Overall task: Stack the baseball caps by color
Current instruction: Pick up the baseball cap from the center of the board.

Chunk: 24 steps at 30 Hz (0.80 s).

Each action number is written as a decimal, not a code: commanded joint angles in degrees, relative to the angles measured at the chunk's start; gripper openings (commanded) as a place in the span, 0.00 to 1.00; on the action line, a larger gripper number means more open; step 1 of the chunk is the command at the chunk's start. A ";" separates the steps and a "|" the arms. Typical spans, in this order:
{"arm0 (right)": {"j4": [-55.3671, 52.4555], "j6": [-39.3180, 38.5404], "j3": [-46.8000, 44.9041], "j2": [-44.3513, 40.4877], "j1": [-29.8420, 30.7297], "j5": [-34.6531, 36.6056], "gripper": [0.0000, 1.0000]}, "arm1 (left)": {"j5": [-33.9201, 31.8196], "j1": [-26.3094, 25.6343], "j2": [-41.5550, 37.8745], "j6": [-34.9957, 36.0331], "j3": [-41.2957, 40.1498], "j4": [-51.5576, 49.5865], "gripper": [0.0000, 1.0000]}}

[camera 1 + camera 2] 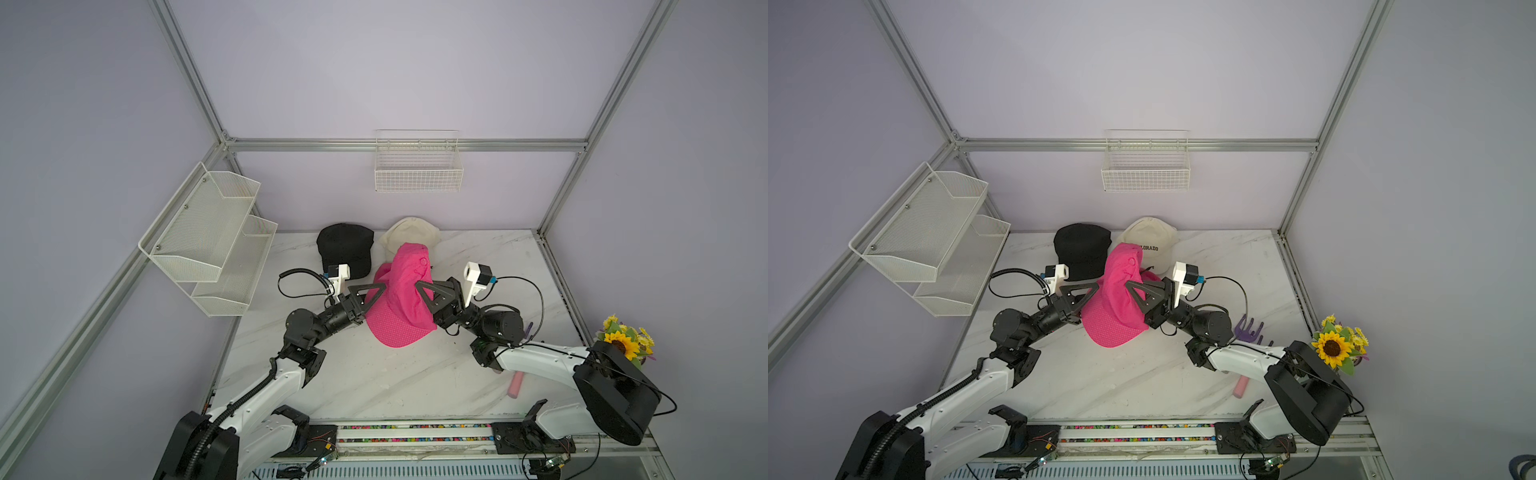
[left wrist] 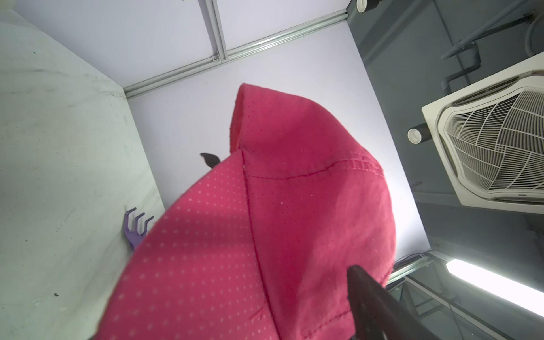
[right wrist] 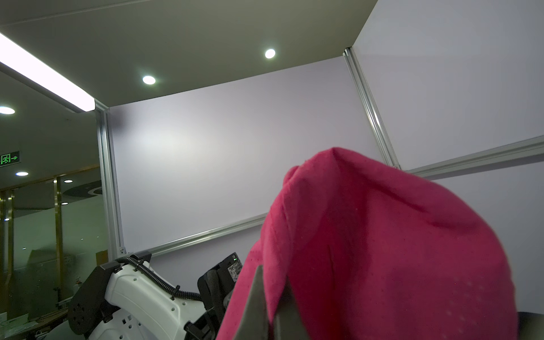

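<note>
My right gripper (image 1: 417,285) (image 3: 275,291) is shut on a fold of the crown of a hot pink baseball cap (image 1: 409,291) (image 1: 1121,299) and holds it up over the middle of the table, its dotted brim (image 2: 191,265) hanging toward the front. My left gripper (image 1: 376,295) stands open at the cap's left edge. One of its fingers (image 2: 374,297) shows beside the fabric and the cap hides the other. More pink fabric (image 1: 1152,276) lies on the table behind the held cap. A black cap (image 1: 345,249) and a cream cap (image 1: 1152,245) with lettering sit at the back.
A white mesh shelf rack (image 1: 208,237) hangs on the left wall and a wire basket (image 1: 417,166) on the back wall. Sunflowers (image 1: 625,343), a purple rake (image 1: 1250,328) and a pink cylinder (image 1: 516,384) lie by the right arm on the marble table (image 1: 374,386).
</note>
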 commanded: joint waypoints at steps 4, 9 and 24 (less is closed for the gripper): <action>2.21 0.09 1.87 1.57 -1.44 8.32 0.00 | 1.61 0.06 -4.09 3.46 1.19 -7.38 0.90; 2.57 1.79 2.86 3.82 -1.45 10.07 0.00 | 2.13 0.11 -3.58 3.43 0.85 -5.99 0.71; -13.13 10.43 -7.74 -9.99 -15.87 -7.58 0.97 | 3.28 1.32 -3.05 36.05 15.87 -44.24 0.00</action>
